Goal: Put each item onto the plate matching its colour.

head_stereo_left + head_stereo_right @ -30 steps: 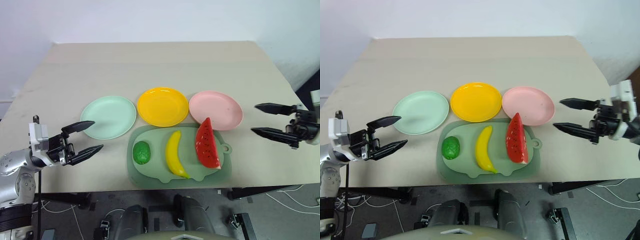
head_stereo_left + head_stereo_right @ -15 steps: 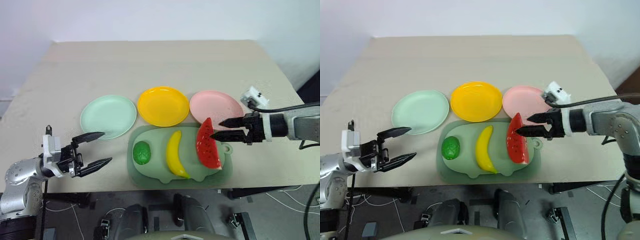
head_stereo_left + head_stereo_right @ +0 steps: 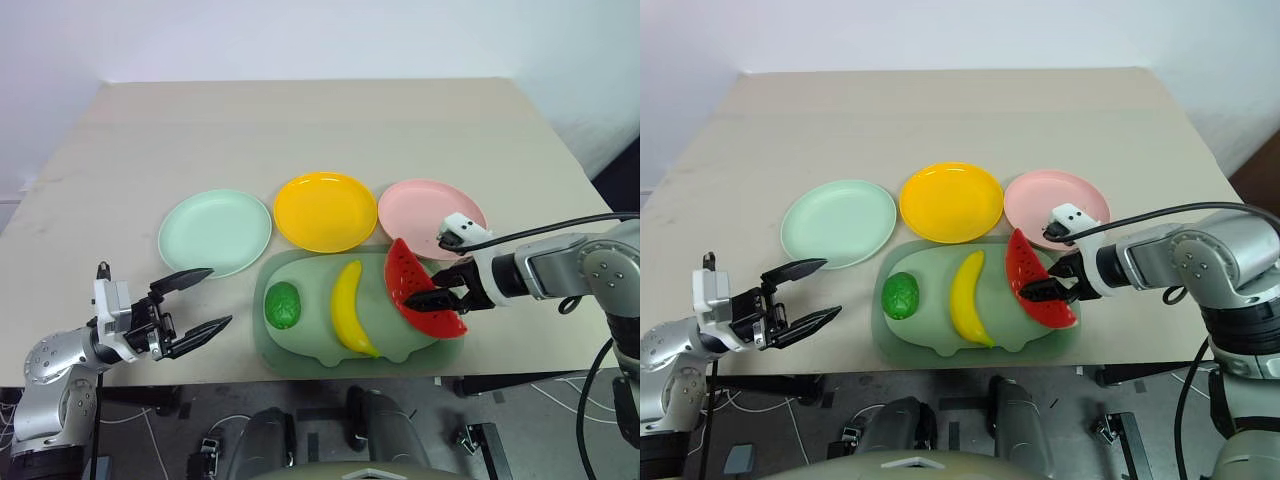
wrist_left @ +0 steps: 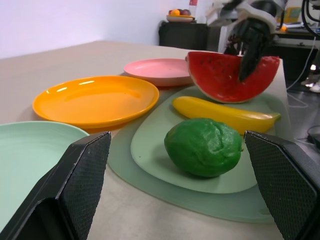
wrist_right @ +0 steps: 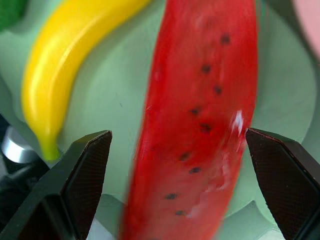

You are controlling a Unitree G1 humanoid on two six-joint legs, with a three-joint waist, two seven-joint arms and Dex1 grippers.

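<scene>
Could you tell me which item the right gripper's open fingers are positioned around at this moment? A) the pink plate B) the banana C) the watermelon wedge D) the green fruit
C: the right gripper points down with its fingers open on either side of the watermelon wedge, which rests on the cutting board.

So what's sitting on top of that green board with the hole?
On the board lie a bumpy green fruit, a yellow banana and a red watermelon wedge. The board beneath them is mostly bare.
</scene>
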